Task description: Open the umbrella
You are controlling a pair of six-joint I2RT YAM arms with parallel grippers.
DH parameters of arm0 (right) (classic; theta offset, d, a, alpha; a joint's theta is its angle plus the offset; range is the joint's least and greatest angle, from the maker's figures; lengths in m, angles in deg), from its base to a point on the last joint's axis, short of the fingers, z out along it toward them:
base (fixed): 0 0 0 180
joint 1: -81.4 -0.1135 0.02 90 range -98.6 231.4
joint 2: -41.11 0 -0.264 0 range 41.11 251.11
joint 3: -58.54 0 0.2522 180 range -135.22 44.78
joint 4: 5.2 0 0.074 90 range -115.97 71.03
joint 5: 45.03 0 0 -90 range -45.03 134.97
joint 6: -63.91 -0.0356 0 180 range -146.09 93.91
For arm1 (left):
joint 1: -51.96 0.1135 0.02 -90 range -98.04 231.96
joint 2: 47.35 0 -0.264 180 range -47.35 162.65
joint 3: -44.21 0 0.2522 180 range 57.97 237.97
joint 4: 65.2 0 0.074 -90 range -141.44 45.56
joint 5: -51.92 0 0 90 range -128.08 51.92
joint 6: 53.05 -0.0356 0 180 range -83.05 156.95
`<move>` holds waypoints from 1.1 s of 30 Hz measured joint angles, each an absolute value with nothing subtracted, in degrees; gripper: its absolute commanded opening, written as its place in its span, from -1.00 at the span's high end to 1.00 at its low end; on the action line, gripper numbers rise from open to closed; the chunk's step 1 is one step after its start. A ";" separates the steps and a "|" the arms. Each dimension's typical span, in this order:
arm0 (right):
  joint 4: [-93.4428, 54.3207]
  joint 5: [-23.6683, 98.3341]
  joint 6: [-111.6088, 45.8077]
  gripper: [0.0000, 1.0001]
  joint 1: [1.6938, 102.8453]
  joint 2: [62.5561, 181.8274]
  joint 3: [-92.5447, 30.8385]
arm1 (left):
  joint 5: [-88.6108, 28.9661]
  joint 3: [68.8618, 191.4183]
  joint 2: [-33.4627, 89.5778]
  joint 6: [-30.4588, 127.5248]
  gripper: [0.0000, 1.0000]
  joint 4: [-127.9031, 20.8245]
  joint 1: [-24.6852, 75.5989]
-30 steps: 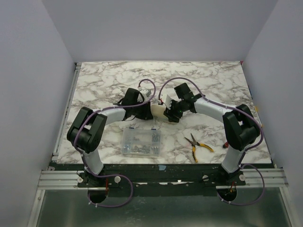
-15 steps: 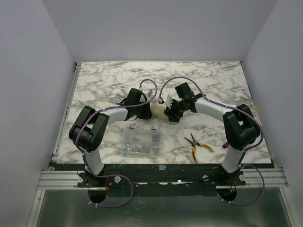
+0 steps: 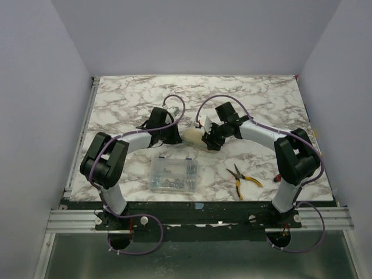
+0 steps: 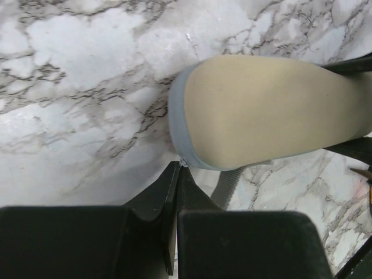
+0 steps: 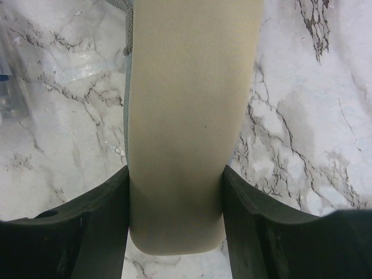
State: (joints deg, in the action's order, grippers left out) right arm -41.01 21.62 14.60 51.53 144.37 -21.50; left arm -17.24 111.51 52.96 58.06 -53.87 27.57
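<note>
the umbrella (image 4: 267, 110) wears a smooth, matt cream cloth sleeve with grey trim. the table (image 3: 128, 99) top looks like glossy marble. the near box (image 3: 172, 175) is clear plastic.

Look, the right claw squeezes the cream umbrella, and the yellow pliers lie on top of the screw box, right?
No. The top view shows the pliers lying on the table beside the screw box, not on it. The right claw does squeeze the umbrella.
</note>
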 measured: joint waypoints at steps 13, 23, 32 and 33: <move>-42.12 19.65 19.54 0.07 51.53 144.02 -21.08 | -19.41 111.51 52.92 56.85 0.90 -56.30 30.57; -44.00 18.30 24.28 0.08 52.43 143.96 -21.11 | -14.95 106.61 46.45 53.03 -0.01 -56.76 30.59; -52.13 13.66 34.95 0.14 60.14 143.87 -22.05 | -10.53 98.05 41.45 49.16 -0.21 -64.32 29.13; -53.05 13.36 35.93 0.15 61.10 143.89 -22.20 | -10.27 97.61 41.42 48.37 -0.21 -65.28 28.36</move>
